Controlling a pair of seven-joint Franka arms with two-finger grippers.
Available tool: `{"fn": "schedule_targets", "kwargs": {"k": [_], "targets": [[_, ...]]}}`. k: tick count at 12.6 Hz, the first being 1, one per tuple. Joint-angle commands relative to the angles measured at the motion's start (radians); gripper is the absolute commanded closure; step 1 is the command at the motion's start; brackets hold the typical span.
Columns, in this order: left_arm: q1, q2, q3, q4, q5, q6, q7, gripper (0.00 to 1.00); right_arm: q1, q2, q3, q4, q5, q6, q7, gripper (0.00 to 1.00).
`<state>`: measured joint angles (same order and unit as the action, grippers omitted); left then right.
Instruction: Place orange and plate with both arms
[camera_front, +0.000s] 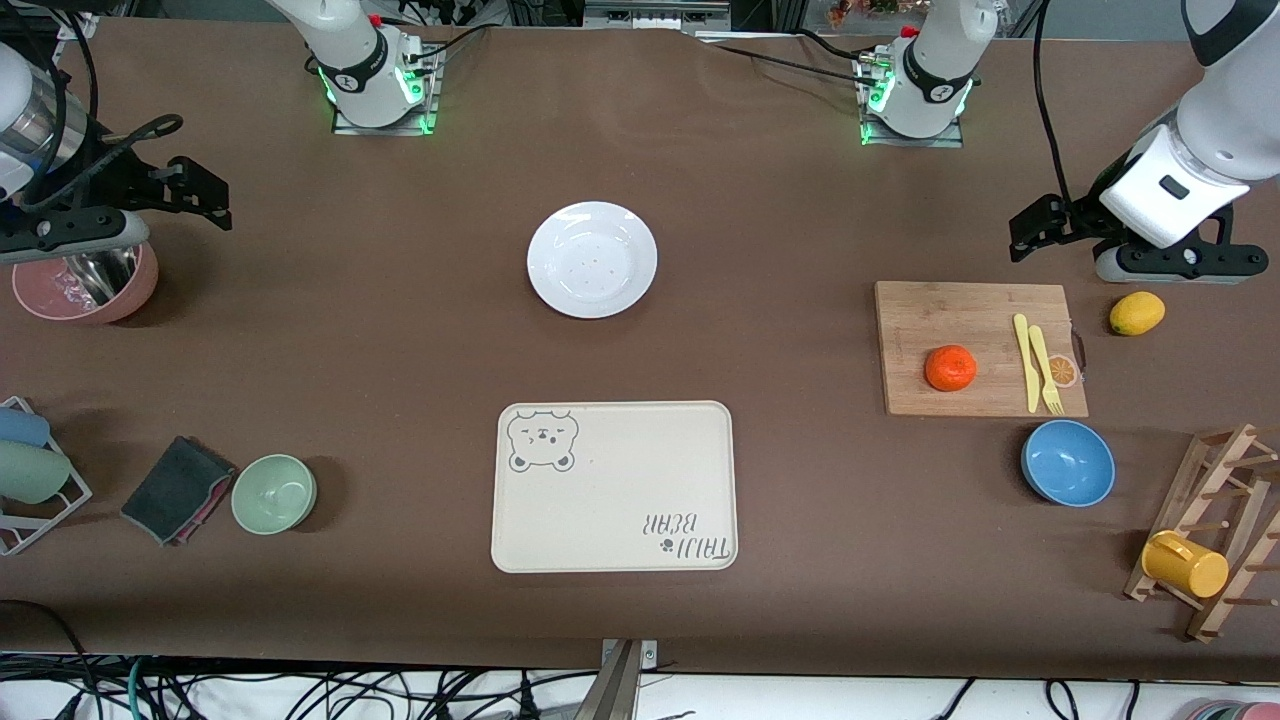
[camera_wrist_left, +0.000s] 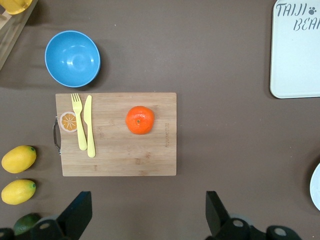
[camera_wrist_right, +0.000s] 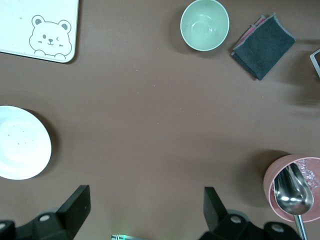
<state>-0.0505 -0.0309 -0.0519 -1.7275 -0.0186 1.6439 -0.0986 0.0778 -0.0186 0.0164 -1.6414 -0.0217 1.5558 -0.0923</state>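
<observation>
Two claws, two targets, one each by nearness

Both arms hang raised at the ends of the counter (camera_front: 760, 220), each with its fingers spread wide and nothing between them.

Starting at the right arm's end: the right claw (camera_front: 205, 190) is up over the pink bowl (camera_front: 85, 285) that holds a metal scoop. The plate (camera_front: 592, 259) lies flat in the middle of the counter, toward the bases, well apart from this claw and toward the left arm's end from it. In the right wrist view the plate (camera_wrist_right: 20, 142) sits off to one side of the spread fingers (camera_wrist_right: 75, 205), not between them. Nearer the front camera than the plate lies the bear tray (camera_front: 614, 487), a likely drop spot.

Toward the left arm's end, the orange (camera_front: 950, 368) rests on the cutting board (camera_front: 980, 348), beside the yellow knife and fork (camera_front: 1038, 362). The left claw (camera_front: 1030, 228) hangs near the board's edge toward the bases; its wrist view shows the orange (camera_wrist_left: 139, 120) almost centred ahead of its fingers (camera_wrist_left: 217, 212).

By my reading the left arm has the short, straight reach to the orange, and the right arm is the one to go for the plate
</observation>
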Motion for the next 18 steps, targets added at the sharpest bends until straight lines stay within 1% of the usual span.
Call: {"fn": "schedule_targets", "kwargs": {"k": [1,4,11,13,18], "targets": [[0.009,0.006,-0.003,0.019,-0.012,-0.019,0.019,0.00,-0.004,0.003,-0.001,0.028,0.020,-0.039,-0.004,0.00],[0.008,0.006,-0.003,0.019,-0.012,-0.019,0.019,0.00,-0.006,0.015,-0.001,0.049,0.025,-0.043,-0.017,0.00],[0.008,0.005,-0.006,0.019,-0.012,-0.019,0.019,0.00,-0.003,0.022,0.002,0.041,0.026,-0.043,-0.024,0.00],[0.009,0.005,-0.006,0.019,-0.012,-0.019,0.022,0.00,-0.003,0.019,0.002,0.041,0.026,-0.071,-0.029,0.00],[0.011,0.006,-0.003,0.019,-0.012,-0.033,0.020,0.00,-0.003,0.022,0.002,0.040,0.026,-0.071,-0.029,0.00]]}}
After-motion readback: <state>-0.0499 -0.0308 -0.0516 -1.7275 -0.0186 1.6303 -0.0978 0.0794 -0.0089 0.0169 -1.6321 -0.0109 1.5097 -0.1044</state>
